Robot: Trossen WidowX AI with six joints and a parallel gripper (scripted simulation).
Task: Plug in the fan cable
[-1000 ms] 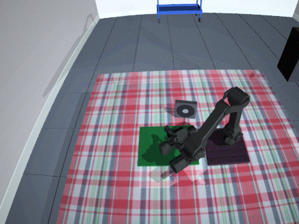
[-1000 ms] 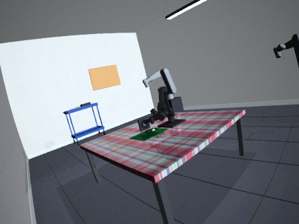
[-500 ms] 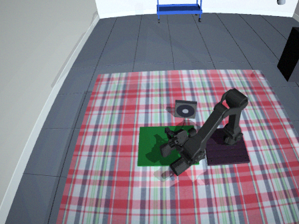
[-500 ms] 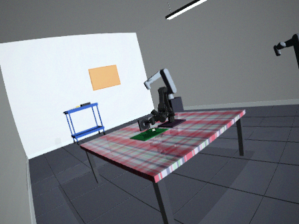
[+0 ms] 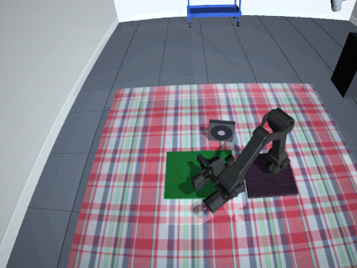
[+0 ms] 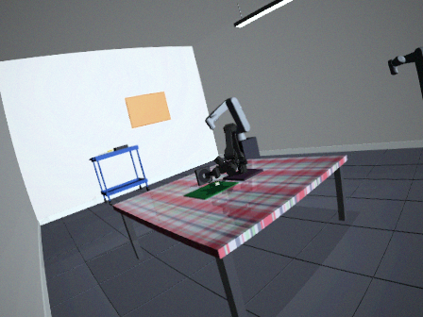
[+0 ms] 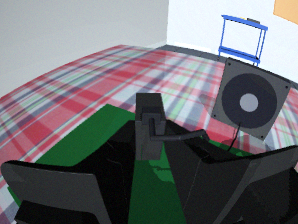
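My gripper is shut on the black plug, which stands upright between the fingertips. The plug's dark cable leaves to the right behind the right finger and reappears below the fan. The fan stands upright just past the board's edge. The green board lies under my hand. A small pale part shows on the board in the exterior view, close below the hand. The four-pin header cannot be made out in the wrist view, so whether the plug touches it is hidden.
The arm's dark base plate lies beside the board. A plaid cloth covers the table. A blue cart stands beyond the table, on the floor.
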